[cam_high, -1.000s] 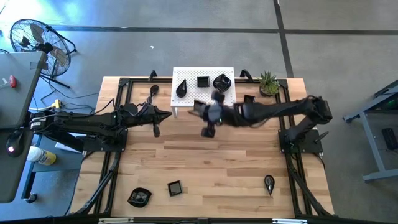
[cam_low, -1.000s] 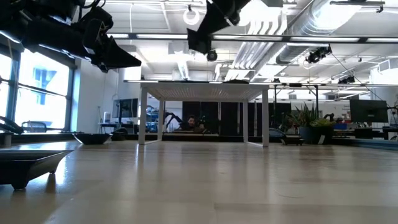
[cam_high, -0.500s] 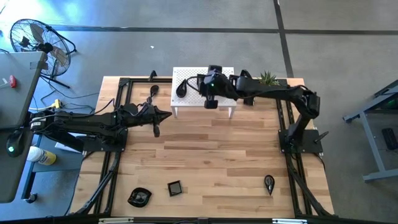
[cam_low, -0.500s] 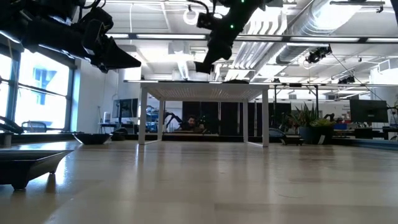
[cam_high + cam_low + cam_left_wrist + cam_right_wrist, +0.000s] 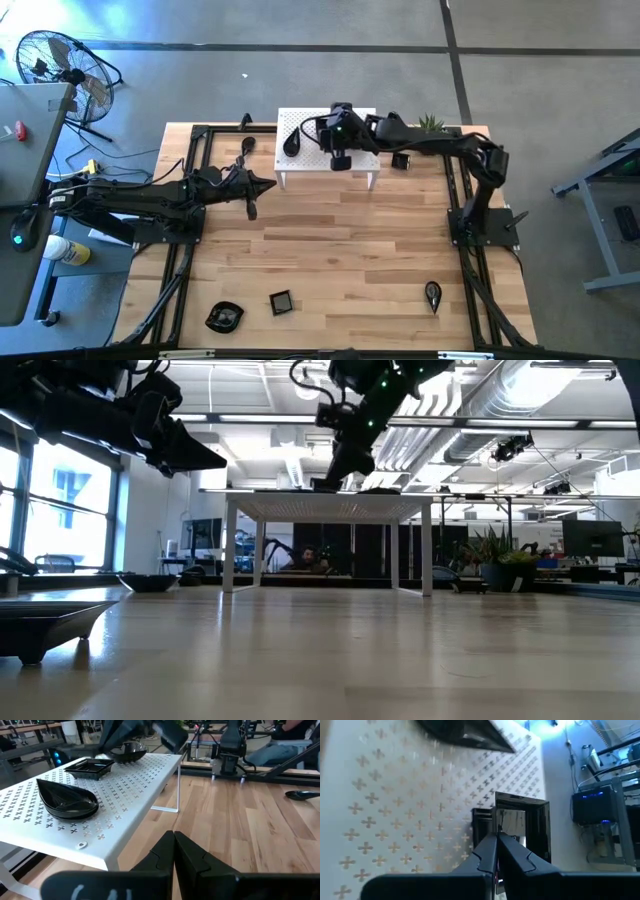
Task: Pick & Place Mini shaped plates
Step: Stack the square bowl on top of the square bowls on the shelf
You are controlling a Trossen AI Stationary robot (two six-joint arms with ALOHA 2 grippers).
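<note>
**Right arm over the stand, square plate at its tips**

Your right gripper (image 5: 340, 160) hovers over the white stand (image 5: 300, 170), top centre of the high view, jaws pinched together on a square plate's rim. Another square plate (image 5: 520, 837) sits right ahead of the tips, a teardrop plate (image 5: 67, 800) beside it. These glossy dishes look light, stiff and slippery; take one by its rim. The potted plant (image 5: 432, 127) stands near. Your left gripper (image 5: 250, 208) waits closed, mid-left.

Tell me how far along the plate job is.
Done: a teardrop plate, square plate and round plate sit on the white stand. In hand: the right hand, shut, has another square plate by its rim. The left hand waits, shut. Left: at least three plates on the table, by its front edge.
</note>
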